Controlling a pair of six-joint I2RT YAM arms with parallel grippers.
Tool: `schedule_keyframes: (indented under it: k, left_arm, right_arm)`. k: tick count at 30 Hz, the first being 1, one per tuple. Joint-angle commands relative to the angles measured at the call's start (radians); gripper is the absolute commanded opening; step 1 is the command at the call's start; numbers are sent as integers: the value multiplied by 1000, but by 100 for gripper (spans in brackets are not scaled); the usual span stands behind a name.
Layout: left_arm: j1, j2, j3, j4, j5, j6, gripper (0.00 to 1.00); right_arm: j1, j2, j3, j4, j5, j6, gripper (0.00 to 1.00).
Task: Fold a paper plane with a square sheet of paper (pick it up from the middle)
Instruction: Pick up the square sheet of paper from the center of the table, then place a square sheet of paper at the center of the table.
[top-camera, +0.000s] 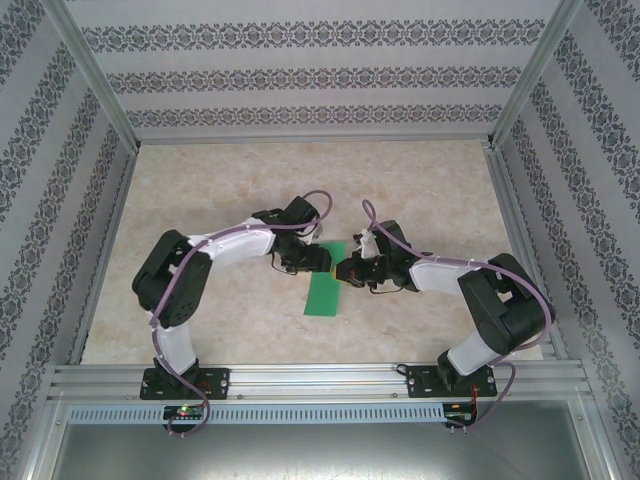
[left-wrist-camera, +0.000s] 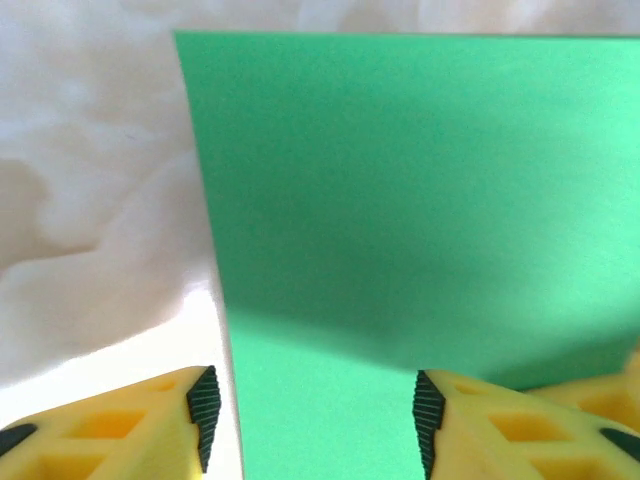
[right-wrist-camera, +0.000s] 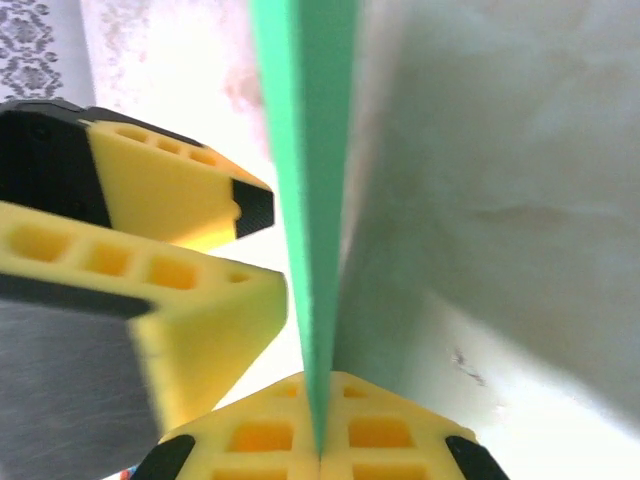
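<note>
The square sheet of paper (top-camera: 324, 293) is bright green and shows as a narrow slanted strip above the table between the two arms. My right gripper (top-camera: 350, 270) is shut on one edge of it. In the right wrist view the sheet (right-wrist-camera: 308, 190) runs edge-on up from the closed right gripper (right-wrist-camera: 321, 395). My left gripper (top-camera: 318, 262) hovers over the sheet's far end. In the left wrist view the left gripper (left-wrist-camera: 315, 420) is open, its fingers (left-wrist-camera: 204, 405) straddling the sheet's left edge, and the sheet (left-wrist-camera: 410, 190) is held up beyond them. The left gripper's yellow fingers (right-wrist-camera: 190, 200) also appear beside the sheet.
The beige marbled table top (top-camera: 220, 190) stretches around the arms. Patterned walls (top-camera: 300, 80) with aluminium posts enclose it at the back and sides. An aluminium rail (top-camera: 320, 380) carrying both arm bases runs along the near edge.
</note>
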Motion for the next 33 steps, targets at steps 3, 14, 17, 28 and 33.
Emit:
schedule_keyframes:
  k: [3, 14, 17, 28, 33]
  left_arm:
    - [53, -184, -85, -48, -52, -11, 62]
    - [169, -469, -345, 197, 89, -199, 66]
    - [171, -511, -391, 292, 149, -273, 66]
    - [170, -565, -443, 311, 195, -332, 64]
    - [170, -571, -438, 306, 204, -333, 61]
  right_arm:
    - [1, 18, 69, 104, -92, 74, 3]
    - [-5, 12, 119, 240, -161, 214, 3]
    - [-6, 2, 133, 244, -163, 231, 3]
    - [-23, -17, 152, 287, -174, 281, 3]
    - [-24, -19, 156, 295, -174, 292, 3]
